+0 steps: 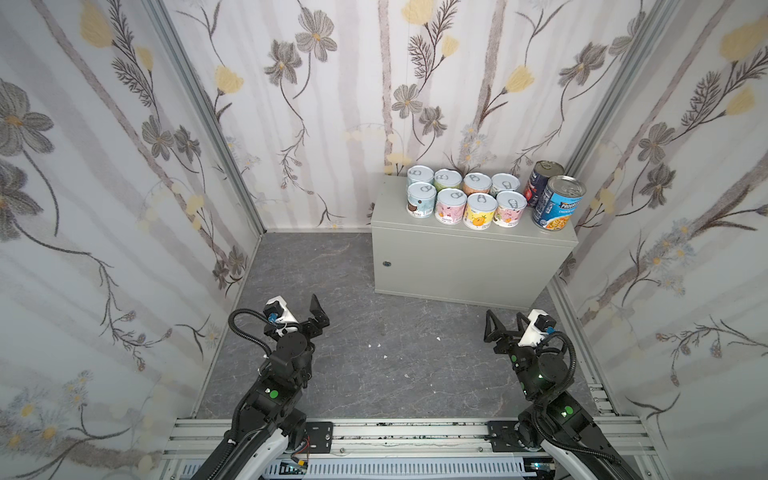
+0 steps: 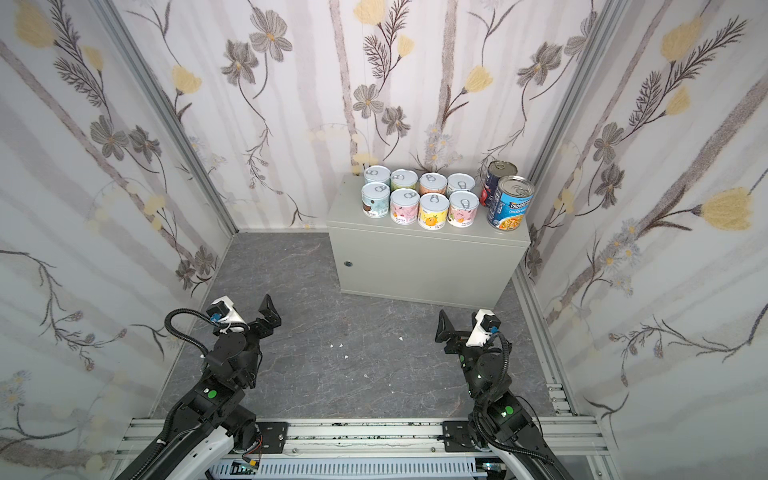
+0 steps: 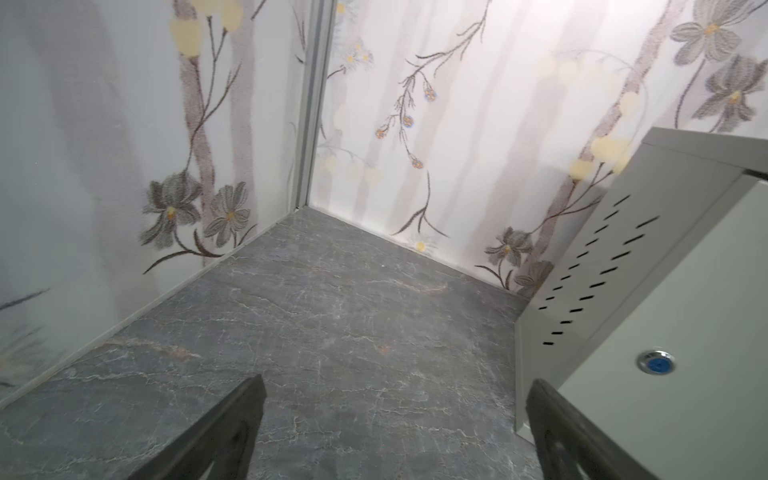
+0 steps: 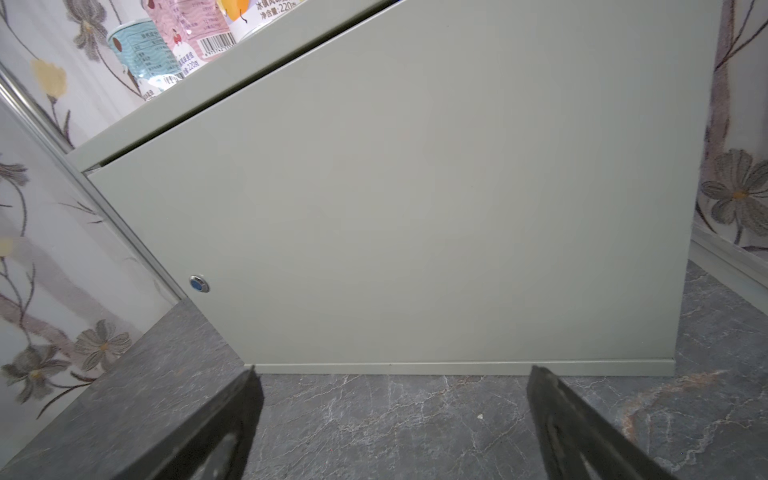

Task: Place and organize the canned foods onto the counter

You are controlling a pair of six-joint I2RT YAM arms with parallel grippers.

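Note:
The canned foods stand on the flat top of the light-grey counter (image 1: 465, 262) (image 2: 424, 262) at the back right. Several short pastel cans (image 1: 465, 199) (image 2: 419, 199) form two rows. To their right stand a blue soup can (image 1: 557, 203) (image 2: 510, 203) and, behind it, a navy-and-red can (image 1: 540, 183) (image 2: 494, 180). My left gripper (image 1: 301, 311) (image 2: 249, 311) (image 3: 397, 380) hovers open and empty over the floor, left of the counter (image 3: 685, 291). My right gripper (image 1: 507, 322) (image 2: 459, 324) (image 4: 392, 370) is open and empty, facing the counter's front (image 4: 415, 208); a teal can (image 4: 141, 54) and a pink can (image 4: 199, 29) show above.
The dark grey marbled floor (image 1: 332, 270) lies between floral-papered walls on three sides. A small round lock (image 1: 387, 264) (image 3: 656, 362) (image 4: 199, 284) sits on the counter's front. Tiny white specks (image 1: 384, 356) dot the floor. An aluminium rail (image 1: 415, 432) carries both arm bases.

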